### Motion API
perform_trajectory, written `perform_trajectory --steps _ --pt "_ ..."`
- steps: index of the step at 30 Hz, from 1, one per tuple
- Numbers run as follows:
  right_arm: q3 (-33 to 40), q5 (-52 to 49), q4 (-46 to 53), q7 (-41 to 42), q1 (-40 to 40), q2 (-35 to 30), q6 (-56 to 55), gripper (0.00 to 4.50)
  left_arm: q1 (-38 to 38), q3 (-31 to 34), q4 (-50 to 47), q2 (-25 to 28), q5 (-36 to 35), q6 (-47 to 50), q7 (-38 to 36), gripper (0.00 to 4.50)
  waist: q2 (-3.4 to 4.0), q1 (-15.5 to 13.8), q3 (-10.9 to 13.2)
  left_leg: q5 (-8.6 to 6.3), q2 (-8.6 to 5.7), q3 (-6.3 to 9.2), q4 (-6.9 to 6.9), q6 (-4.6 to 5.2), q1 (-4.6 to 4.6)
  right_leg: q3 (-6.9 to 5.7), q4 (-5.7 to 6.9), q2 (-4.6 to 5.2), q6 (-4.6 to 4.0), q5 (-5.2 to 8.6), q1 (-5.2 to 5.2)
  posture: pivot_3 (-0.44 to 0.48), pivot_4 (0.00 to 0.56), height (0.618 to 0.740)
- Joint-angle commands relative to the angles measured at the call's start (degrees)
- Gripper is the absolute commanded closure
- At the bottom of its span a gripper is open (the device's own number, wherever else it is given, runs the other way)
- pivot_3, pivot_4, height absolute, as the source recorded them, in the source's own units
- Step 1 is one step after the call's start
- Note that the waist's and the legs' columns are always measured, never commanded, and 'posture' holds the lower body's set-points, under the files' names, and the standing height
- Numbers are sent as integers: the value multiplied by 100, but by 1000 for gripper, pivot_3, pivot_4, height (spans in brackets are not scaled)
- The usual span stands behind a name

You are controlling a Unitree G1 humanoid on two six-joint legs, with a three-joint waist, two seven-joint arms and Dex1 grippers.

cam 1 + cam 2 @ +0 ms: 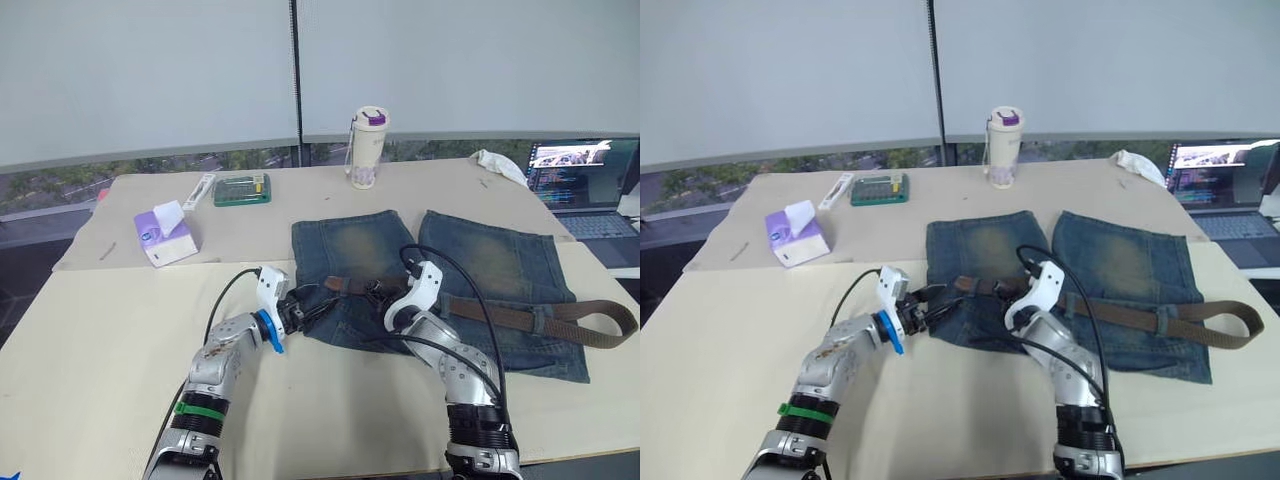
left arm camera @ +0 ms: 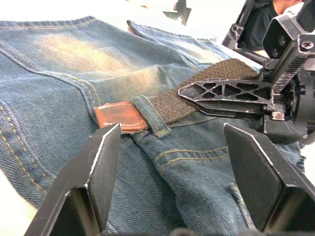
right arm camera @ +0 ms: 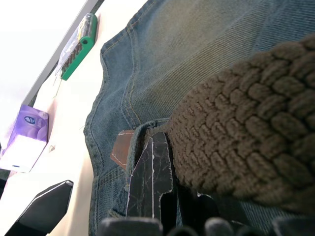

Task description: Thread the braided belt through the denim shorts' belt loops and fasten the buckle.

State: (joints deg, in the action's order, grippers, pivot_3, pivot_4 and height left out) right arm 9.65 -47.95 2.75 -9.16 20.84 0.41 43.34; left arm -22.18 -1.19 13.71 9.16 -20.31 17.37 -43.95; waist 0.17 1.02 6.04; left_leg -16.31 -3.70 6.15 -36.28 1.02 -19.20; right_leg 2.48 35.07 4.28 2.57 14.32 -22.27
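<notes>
The denim shorts point(image 1: 470, 260) lie flat on the table with the waistband nearest me. The braided belt point(image 1: 520, 312) runs along the waistband and curls back at the far right. Its brown leather tip point(image 2: 118, 115) pokes out of a belt loop point(image 2: 153, 117). My right gripper point(image 1: 384, 294) is shut on the belt just right of that loop, with one finger point(image 3: 152, 172) pressed against the braid. My left gripper point(image 2: 172, 132) is open at the shorts' left edge, facing the tip with nothing between its fingers. The buckle is out of view.
At the back left a purple tissue box point(image 1: 165, 235) stands near a green case point(image 1: 242, 188). A lidded cup point(image 1: 367, 148) stands behind the shorts. A white cloth point(image 1: 500, 163) and a laptop point(image 1: 585, 185) are at the back right.
</notes>
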Motion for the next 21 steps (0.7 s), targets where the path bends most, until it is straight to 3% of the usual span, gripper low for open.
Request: perform_trajectory --steps 1,11,14,21 --pt "1 59 -139 283 79 115 -67 4500 -196 299 106 -166 -123 -198 341 1001 -1 2 0 0 0 0 0 0 0 0 0 0 0 0 0 0 150 740" --pt "162 -281 -19 1155 -59 315 86 4500 -449 819 623 -346 -307 -93 907 1001 -7 21 -4 0 2 0 5 -1 -3 0 3 0 -1 -1 -7 0 150 740" --pt "173 -444 98 1337 -101 317 271 4500 -492 1086 623 -484 -784 396 954 1001 -8 15 -4 0 1 0 5 -1 -4 -1 3 2 -1 -1 -8 0 150 740" --pt "188 -490 173 1392 -144 341 276 4500 -484 1028 528 -636 -1077 1124 942 1001 -8 18 -4 0 2 1 6 -1 -4 0 3 2 -1 -1 -8 0 150 740"
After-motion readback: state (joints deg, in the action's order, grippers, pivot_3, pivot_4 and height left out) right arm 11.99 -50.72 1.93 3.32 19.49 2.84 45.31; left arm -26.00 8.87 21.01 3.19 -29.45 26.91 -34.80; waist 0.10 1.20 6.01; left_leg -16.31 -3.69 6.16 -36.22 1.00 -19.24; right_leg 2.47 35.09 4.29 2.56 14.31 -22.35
